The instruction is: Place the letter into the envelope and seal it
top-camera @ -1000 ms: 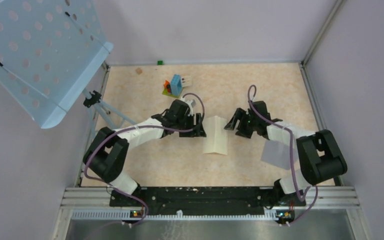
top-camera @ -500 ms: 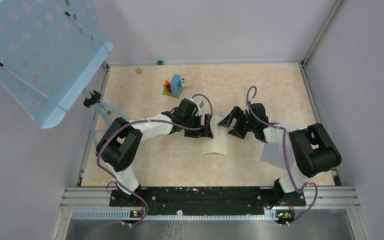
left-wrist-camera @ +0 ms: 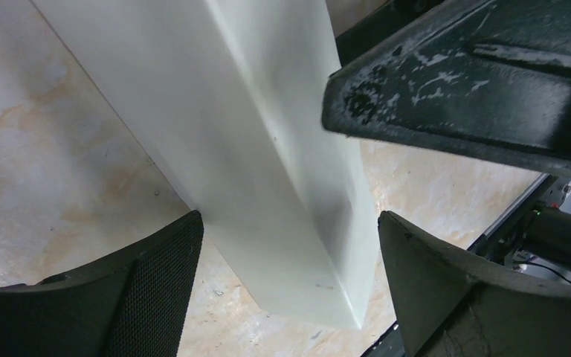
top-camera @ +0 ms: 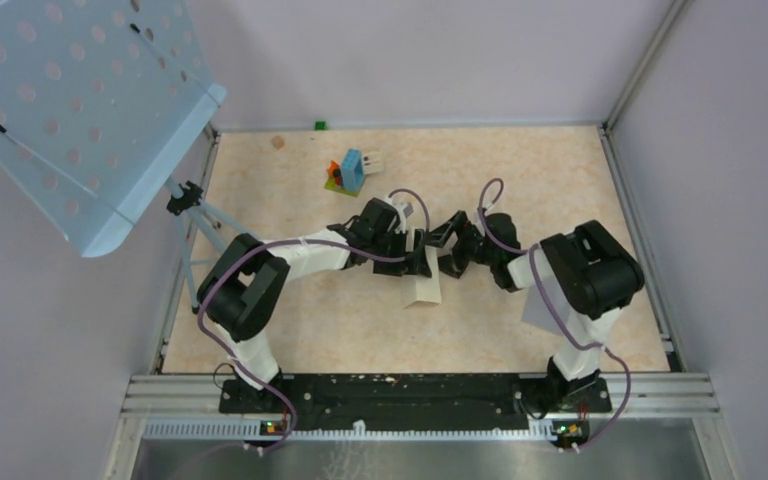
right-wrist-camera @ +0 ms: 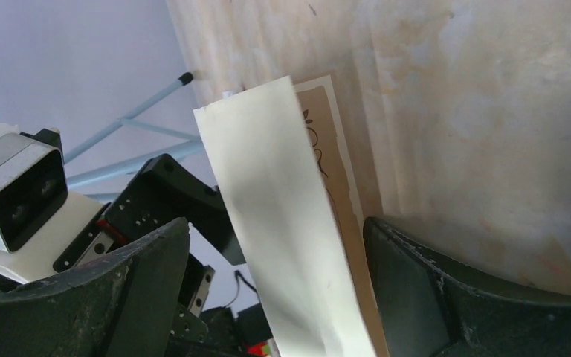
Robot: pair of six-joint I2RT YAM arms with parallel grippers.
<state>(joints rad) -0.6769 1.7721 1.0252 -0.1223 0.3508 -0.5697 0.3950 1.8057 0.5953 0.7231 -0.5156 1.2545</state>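
The letter (top-camera: 423, 290) is a pale cream sheet, folded up into a narrow ridge in the middle of the floor. My left gripper (top-camera: 420, 256) and right gripper (top-camera: 448, 246) meet at its far end from either side. In the left wrist view the letter (left-wrist-camera: 268, 149) stands between my open left gripper (left-wrist-camera: 290, 286). In the right wrist view the letter (right-wrist-camera: 282, 216), tan and printed inside, rises between my open right gripper (right-wrist-camera: 275, 297). The grey envelope (top-camera: 538, 312) lies at the right, mostly hidden under the right arm.
A blue-orange-green block cluster (top-camera: 348, 172) and a small white stick (top-camera: 372, 160) lie at the back. A blue perforated panel (top-camera: 70, 110) on a tripod stands at the left. Metal rails edge the floor. The right gripper's finger (left-wrist-camera: 476, 74) crowds the left wrist view.
Both grippers have closed in on the letter from each side, the right arm swinging left. The letter has been pushed into a narrower, steeper fold.
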